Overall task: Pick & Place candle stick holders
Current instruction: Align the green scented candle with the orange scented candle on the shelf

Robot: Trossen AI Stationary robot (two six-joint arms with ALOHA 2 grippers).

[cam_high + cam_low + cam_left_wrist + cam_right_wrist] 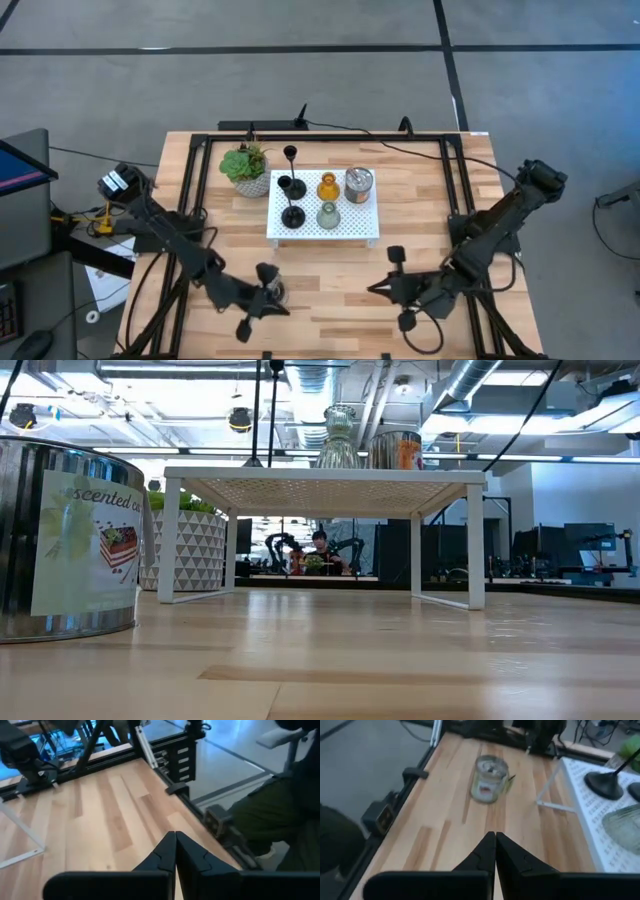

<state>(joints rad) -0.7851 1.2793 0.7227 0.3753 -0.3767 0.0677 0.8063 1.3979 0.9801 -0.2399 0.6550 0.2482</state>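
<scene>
So both arms sit at the near end of the table, and neither is holding anything. The left gripper has its fingers pinched fully together over bare wood, and the right gripper is pinched together the same way.

Most of the candle stick holders are up on the white perforated platform: two black holders on its left side, the amber glass one and the pale green one in the middle, and a silvery cup at the right. The other silvery cup sits alone on the wood by the left arm.
</scene>
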